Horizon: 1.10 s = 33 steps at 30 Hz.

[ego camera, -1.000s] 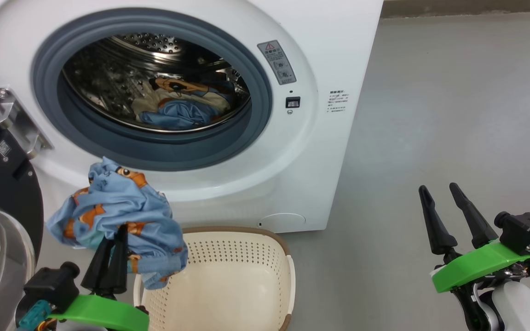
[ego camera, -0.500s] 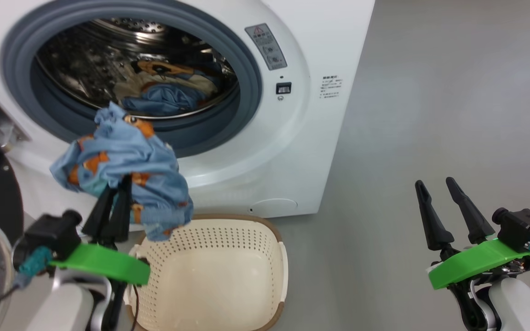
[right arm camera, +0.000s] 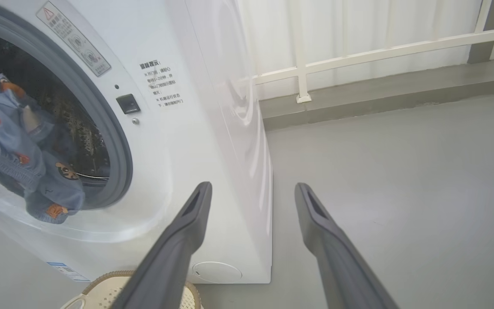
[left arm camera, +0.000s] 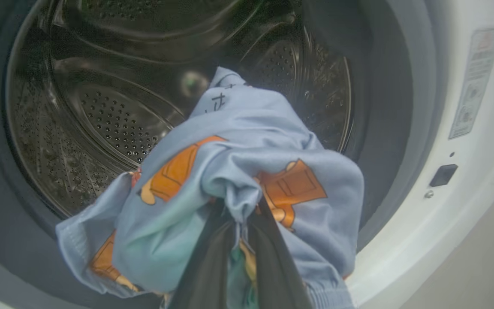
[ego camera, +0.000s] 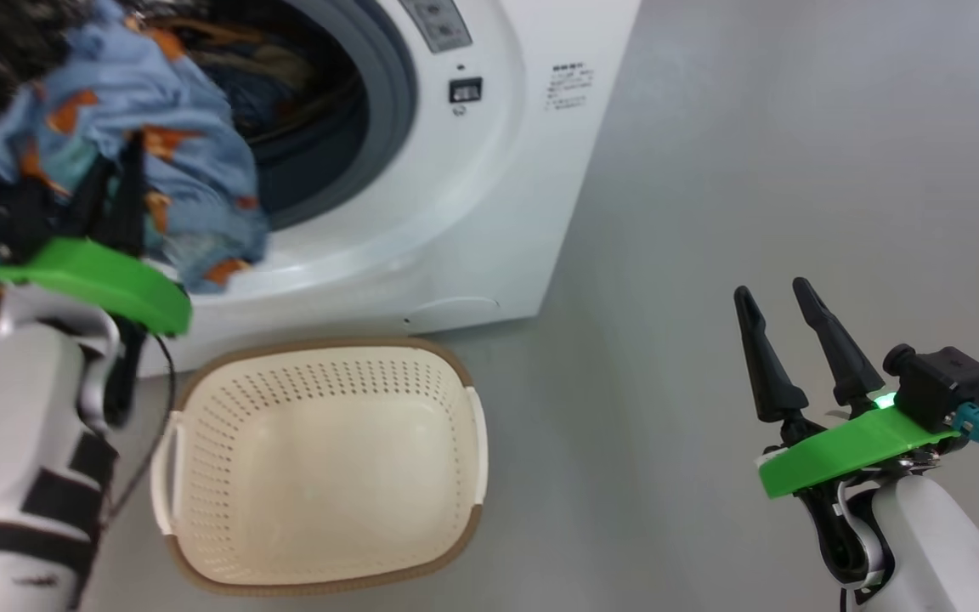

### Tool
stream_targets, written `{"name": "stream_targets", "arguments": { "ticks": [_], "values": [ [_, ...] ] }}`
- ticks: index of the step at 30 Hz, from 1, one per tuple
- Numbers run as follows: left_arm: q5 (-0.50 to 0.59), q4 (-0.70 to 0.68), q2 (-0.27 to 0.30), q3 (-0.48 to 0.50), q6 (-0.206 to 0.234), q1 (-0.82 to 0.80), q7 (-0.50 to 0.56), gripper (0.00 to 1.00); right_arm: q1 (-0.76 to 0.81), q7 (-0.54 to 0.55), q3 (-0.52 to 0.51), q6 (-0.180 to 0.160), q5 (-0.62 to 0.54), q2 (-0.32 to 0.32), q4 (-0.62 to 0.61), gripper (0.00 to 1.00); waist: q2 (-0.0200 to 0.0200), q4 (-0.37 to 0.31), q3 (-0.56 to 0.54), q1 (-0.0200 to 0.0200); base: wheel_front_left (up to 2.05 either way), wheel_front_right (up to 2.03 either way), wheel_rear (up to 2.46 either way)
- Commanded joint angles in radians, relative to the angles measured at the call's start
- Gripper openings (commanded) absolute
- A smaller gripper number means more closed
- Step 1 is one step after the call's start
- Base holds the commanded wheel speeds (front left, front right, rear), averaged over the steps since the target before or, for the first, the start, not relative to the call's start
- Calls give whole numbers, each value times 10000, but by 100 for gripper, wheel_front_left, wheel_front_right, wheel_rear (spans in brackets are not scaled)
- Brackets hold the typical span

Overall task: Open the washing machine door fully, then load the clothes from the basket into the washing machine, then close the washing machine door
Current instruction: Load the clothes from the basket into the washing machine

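risks snagging the low-hanging clothes (left arm camera: 247,163), pinched by the left gripper (left arm camera: 239,219), on the gasket (right arm camera: 120,146); right gripper (ego camera: 772,289) spread.

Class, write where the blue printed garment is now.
Head view, upper left: the blue garment hangs pinched in the shut jaws of the left gripper, at the open mouth of the washing machine, above the basket.

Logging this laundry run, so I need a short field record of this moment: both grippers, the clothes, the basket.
left gripper: fingers shut on the clothes, held at the drum mouth of the washing machine
right gripper: open, empty, above the floor
basket: empty, on the floor before the washing machine
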Motion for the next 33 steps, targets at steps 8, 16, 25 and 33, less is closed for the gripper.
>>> {"name": "stream_targets", "arguments": {
  "ticks": [8,16,25,33],
  "values": [
    [167,1891,890,544,-298,-2463,-305,0,-465,-82,132,46,-329,368,-553,100,0,-1607,2062,-2,0,0,0],
    [519,3052,1385,438,-485,-4208,-445,0,-655,-82,337,46,-501,771,-920,100,0,-2320,3049,-2,0,0,0],
    [912,2355,1912,1143,-244,-5635,-505,0,-701,-82,501,46,-556,1053,-1014,100,0,-2824,3544,-2,0,0,0],
    [1333,3314,1795,1422,48,-5452,-265,100,-683,-82,612,46,-564,1172,-870,100,0,-2927,3446,-2,0,0,0]
  ]
}}
